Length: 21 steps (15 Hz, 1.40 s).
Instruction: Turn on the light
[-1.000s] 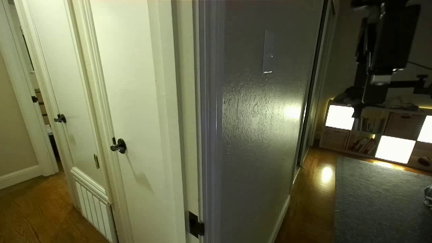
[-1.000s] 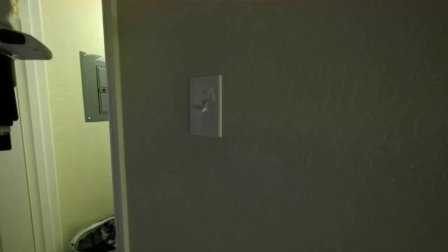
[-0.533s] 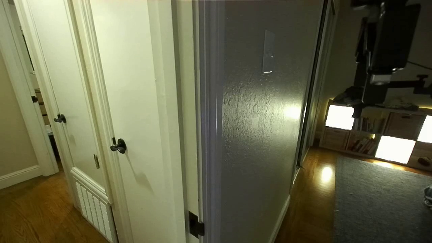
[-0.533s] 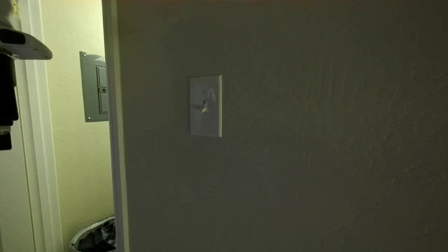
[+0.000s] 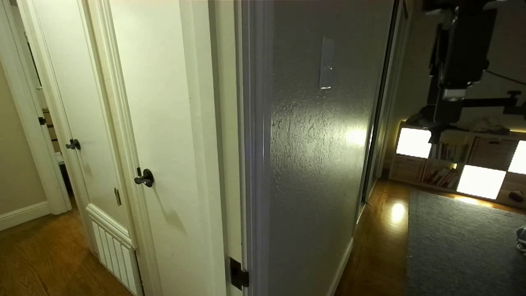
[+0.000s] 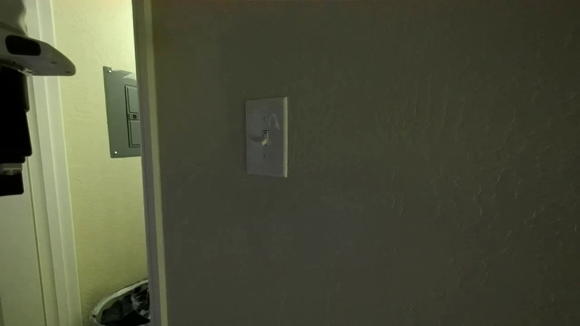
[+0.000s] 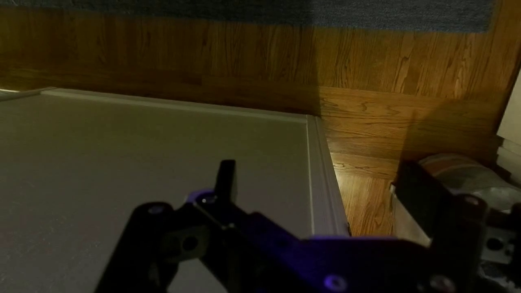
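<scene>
The light's switch is a pale upright wall plate (image 6: 266,158) on the dim wall, also seen in an exterior view (image 5: 327,61). Its small toggle (image 6: 265,138) sticks out and points downward. The lamp itself is out of view. My gripper (image 7: 317,171) is open and empty in the wrist view, its dark fingers (image 7: 226,175) spread wide apart. The switch does not show in the wrist view. In one exterior view my gripper points down, well apart from the switch, at the upper right (image 5: 448,109); in the other only part of my arm shows, at the left edge (image 6: 11,181).
A door frame (image 5: 257,164) edges the switch wall. White doors with a black knob (image 5: 144,177) stand beyond it. A grey breaker panel (image 6: 121,117) and a bin (image 6: 118,294) show through the doorway. A shelf with glowing panels (image 5: 481,181) and a grey rug (image 5: 460,246) lie behind.
My gripper has shifted slightly toward the switch wall in the last half second: left in an exterior view, and my arm right in the other. The switch toggle has not moved.
</scene>
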Available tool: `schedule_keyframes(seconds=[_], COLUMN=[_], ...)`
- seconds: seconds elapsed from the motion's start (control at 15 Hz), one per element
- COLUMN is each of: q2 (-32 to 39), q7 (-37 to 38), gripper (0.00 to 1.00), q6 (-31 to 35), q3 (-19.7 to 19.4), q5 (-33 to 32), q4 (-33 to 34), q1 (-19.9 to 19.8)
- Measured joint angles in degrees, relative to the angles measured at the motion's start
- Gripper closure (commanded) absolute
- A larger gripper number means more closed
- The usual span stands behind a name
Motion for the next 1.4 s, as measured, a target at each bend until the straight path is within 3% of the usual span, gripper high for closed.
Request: schedule_keyframes(seconds=[0.67,1.4], q2=[-0.7,-1.43], q7=[-4.07,-4.04], gripper=[0.0,0.0], q6=[14.47,15.75], q3=[-8.15,-9.0], q5=[-1.89,-3.67], q4=[-7.16,-9.48], q1=[-1.56,-3.24])
